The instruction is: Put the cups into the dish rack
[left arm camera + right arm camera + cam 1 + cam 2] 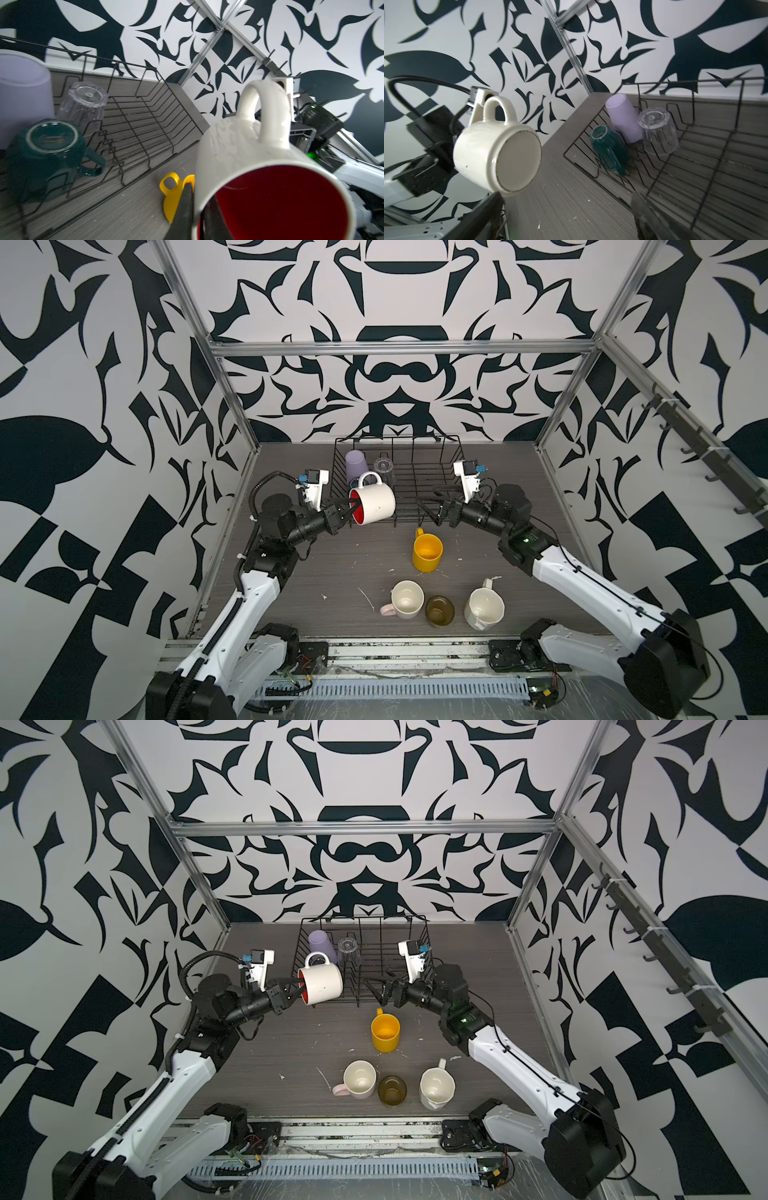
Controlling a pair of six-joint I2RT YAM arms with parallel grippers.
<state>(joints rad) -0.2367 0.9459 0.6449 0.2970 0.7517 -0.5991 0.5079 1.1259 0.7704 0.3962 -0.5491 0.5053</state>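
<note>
Left end effector [352,506] clenched on the rim of the white, red-lined ceramic mug [376,499], mug held tilted at the near left corner of the black wire dish rack [399,438], right end effector [430,502] spread wide and empty by the rack's right side.
</note>
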